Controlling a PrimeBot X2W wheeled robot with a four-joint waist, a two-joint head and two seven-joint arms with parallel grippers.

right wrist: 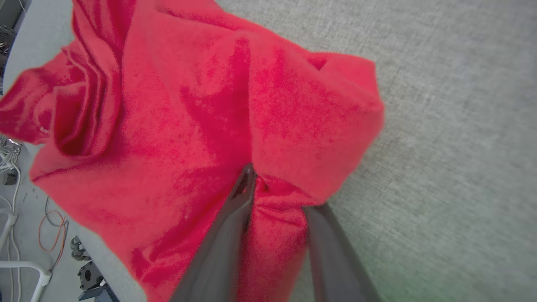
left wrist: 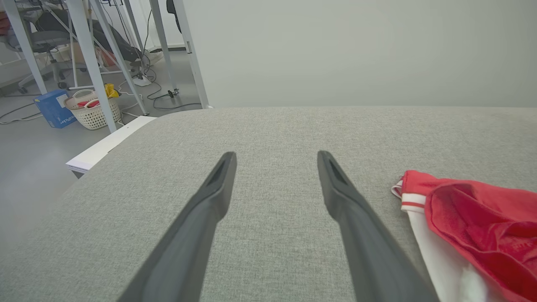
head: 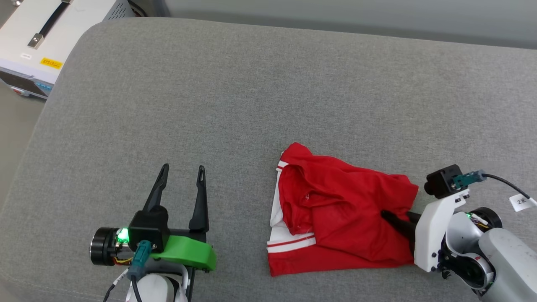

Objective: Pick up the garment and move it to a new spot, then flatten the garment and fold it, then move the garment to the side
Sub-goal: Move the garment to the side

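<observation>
Right hand (head: 396, 214) sits low at the near right of the grey cloth-covered counter (head: 209, 105), reaching into the right edge of the garment (head: 335, 209). Red jersey cloth, loosely folded into a rough, wrinkled rectangle. It lies right of centre, close to the counter's near edge, with white sleeve and striped trim showing on its left side. From my right wrist: two fingers (right wrist: 235, 218) partly drawn together with a ridge of red cloth between them, one tip tucked under a fold. Whether the pinch is firm, I cannot tell. Left hand (head: 183, 167) is well apart to the left, fingers spread wide over the grey counter.
</observation>
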